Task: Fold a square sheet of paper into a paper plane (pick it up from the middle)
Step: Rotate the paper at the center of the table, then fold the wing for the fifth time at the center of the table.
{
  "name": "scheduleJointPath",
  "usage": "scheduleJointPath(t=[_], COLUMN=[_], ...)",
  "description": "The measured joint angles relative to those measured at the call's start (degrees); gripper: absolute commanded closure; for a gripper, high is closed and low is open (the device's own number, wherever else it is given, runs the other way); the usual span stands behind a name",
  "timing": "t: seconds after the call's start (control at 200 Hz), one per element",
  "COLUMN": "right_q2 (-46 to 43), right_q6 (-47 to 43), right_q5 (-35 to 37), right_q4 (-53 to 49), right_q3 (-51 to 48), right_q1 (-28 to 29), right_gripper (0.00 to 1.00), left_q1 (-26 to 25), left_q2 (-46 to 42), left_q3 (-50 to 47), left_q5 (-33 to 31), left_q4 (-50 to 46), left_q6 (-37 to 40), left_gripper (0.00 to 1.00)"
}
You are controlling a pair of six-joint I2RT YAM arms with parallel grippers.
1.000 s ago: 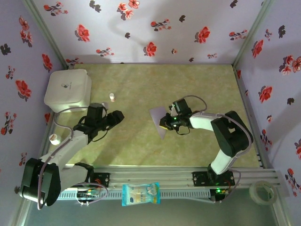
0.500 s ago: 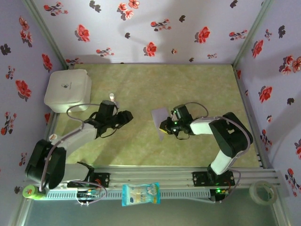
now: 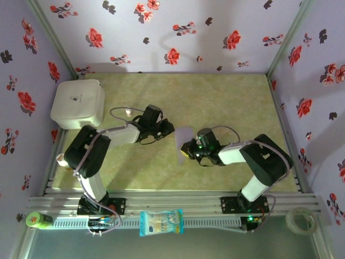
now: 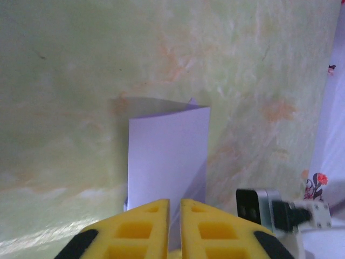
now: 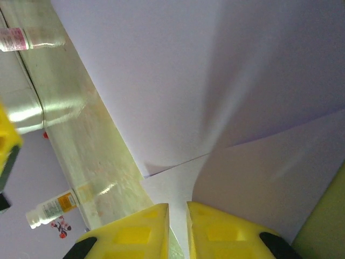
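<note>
Near the middle of the mottled green worktop [image 3: 226, 97], the square sheet of paper [image 3: 183, 138] lies between the two arms, which reach in toward each other from either side. The left gripper [image 3: 170, 128] is above the sheet's far-left edge. In the left wrist view its yellow fingers [image 4: 145, 229] are drawn almost together, with only a thin slit between them. The pale-lilac sheet [image 4: 168, 154] runs down beneath that slit and casts a shadow on the worktop behind it, and this gripper is above the paper, not holding it. The right gripper [image 3: 186, 149] sits at the sheet's near-right side. In the right wrist view its fingers [image 5: 135, 234] are also nearly closed and rest on the paper [image 5: 178, 75]. There the paper bulges in a soft curve toward the gap, and a straight edge crosses it from lower left to right. The sheet's near tip points toward the near edge of the worktop, between the two wrists. A white rounded box [image 3: 78, 102] stands at the far-left corner, well apart from the paper, and a small bottle [image 3: 128, 111] stands just to its right. On the rail at the near edge lie a blue-and-white packet [image 3: 161, 222], a roll of clear tape [image 3: 299, 219] at the right end and a green object [image 3: 35, 219] at the left end.
</note>
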Motion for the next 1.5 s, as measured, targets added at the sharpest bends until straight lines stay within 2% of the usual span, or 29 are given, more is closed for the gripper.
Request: scheduleJointPath(t=[0.045,0.235,0.465,0.66,0.785,0.91,1.105,1.5], right_q2=[-0.4,-0.4,-2.0,-12.2,-19.3,-22.4,-22.4,-17.3], right_q6=[0.7,1.8,0.8,-5.9,-9.9,-11.4,-11.8,-11.8], right_q5=[0.3,0.3,0.0,4.9,9.6,11.4,11.1,7.6], right_q4=[0.2,1.1,2.1,-12.2,-21.6,-26.9,-29.4,-28.3], right_q3=[-0.4,-0.8,-1.2,1.2,2.0,1.7,0.7,0.7], right_q1=[0.0,0.0,0.0,-1.4,-4.6,-7.7,-9.0,-9.0], right_gripper=[0.84,0.82,0.74,0.67,0.64,0.62,0.62,0.62], left_q1=[-0.4,-1.7,-1.8,-1.8,-1.6,-1.4,-1.3,-1.3], left_q2=[2.3,8.5,10.1,9.5,8.8,8.8,8.8,8.8], left_q3=[1.3,4.1,2.9,-1.4,-4.2,-5.1,-5.2,-5.2], left_q5=[0.3,1.0,1.0,1.3,1.5,2.0,2.4,2.9], left_q4=[0.7,3.2,3.5,10.3,14.6,16.7,16.8,16.7], left_q6=[-0.8,-3.0,-4.1,-4.5,-5.0,-5.4,-5.5,-5.5], left_gripper=[0.93,0.95,0.96,0.96,0.96,0.97,0.96,0.96])
